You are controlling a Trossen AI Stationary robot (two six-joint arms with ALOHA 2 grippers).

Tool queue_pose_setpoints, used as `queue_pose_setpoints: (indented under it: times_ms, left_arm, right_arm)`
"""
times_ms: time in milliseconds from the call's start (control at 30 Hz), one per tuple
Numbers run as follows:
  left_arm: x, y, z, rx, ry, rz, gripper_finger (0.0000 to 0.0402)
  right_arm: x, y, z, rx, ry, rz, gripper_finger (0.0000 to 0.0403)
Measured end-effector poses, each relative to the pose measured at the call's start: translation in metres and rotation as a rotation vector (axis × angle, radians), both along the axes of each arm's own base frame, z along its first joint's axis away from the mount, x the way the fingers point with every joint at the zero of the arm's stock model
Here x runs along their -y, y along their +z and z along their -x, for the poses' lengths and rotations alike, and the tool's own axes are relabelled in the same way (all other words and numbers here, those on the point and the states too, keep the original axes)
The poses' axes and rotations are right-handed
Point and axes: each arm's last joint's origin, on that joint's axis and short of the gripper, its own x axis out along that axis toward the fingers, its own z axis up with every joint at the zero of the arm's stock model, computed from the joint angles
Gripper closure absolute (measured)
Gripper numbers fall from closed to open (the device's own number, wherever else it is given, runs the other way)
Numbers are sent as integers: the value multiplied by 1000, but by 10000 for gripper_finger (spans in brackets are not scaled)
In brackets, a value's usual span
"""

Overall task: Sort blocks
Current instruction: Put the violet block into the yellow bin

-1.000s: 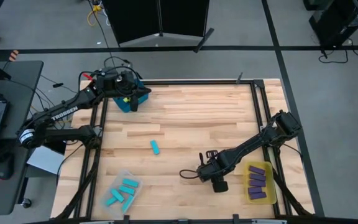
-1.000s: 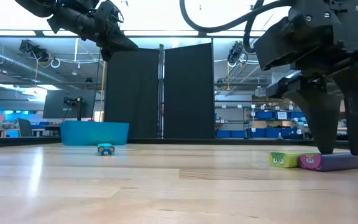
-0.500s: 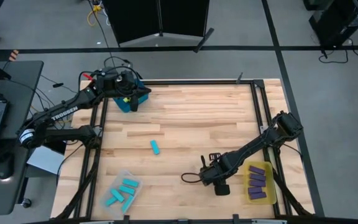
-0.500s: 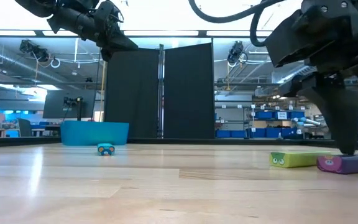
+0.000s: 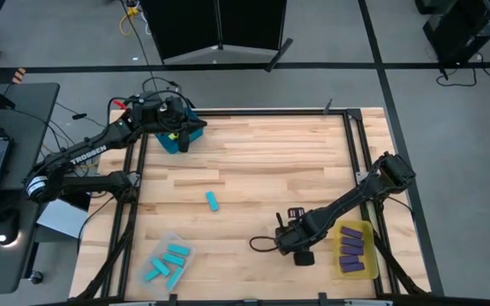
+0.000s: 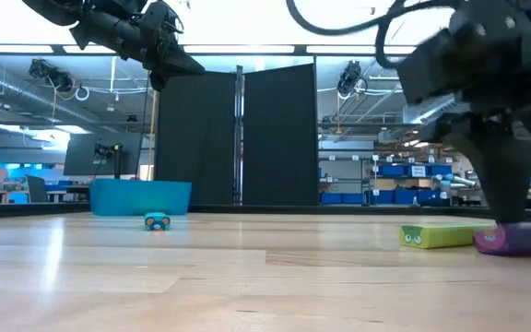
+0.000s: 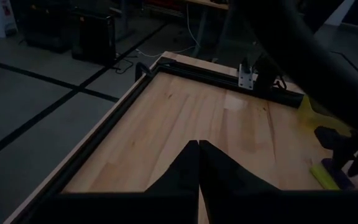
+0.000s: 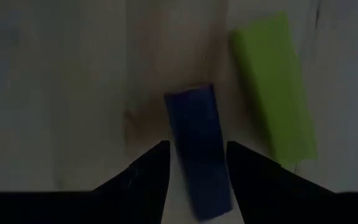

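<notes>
My right gripper (image 8: 196, 147) points down near the table's near right part (image 5: 301, 252), its two fingers on either side of a purple block (image 8: 194, 124). That block lies flat beside a lime green block (image 8: 272, 87), which also shows in the low view (image 6: 441, 237). One cyan block (image 5: 213, 201) lies alone mid-table. My left gripper (image 7: 199, 144) is shut and empty, held high over the blue bin (image 5: 192, 132) at the far left corner. My right gripper is part open across the purple block's width, one long side (image 8: 171, 146) by each finger, not yet holding it, with the fingers pointing down. The block lies flat on the table (image 6: 514, 242), and its far end sticks out past the fingertips.
A clear bin (image 5: 183, 249) with several cyan blocks sits at the near left. A yellow bin (image 5: 366, 228) with several purple blocks sits at the near right, just beyond my right gripper. Dark rails frame the table (image 5: 270, 110). Bare wood lies between the cyan block and my right arm.
My right gripper has moved a little toward the near edge and the yellow bin. The purple block has slid along the table with it, away from where it lay against the green block, which has stayed put.
</notes>
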Motion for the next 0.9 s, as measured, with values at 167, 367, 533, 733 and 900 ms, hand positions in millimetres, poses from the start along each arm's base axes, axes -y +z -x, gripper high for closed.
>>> queue_pose_setpoints:
  times_ms: [167, 367, 533, 733, 900]
  left_arm:
    - [0, 0, 0, 0, 0, 1, 388]
    - [0, 0, 0, 4, 5, 19, 388]
    - [0, 0, 0, 5, -1, 21, 388]
    - [1, 0, 0, 10, -20, 28, 388]
    - [1, 0, 0, 9, -20, 25, 388]
  right_arm:
    - [2, -10, 6, -15, 32, 12, 234]
    - [4, -15, 7, -5, 30, -12, 241]
    - [6, -14, 5, -32, -5, -72, 282]
    - [-5, 8, 4, -70, 2, -175, 291]
    - [-6, 48, 17, -48, -104, -200, 291]
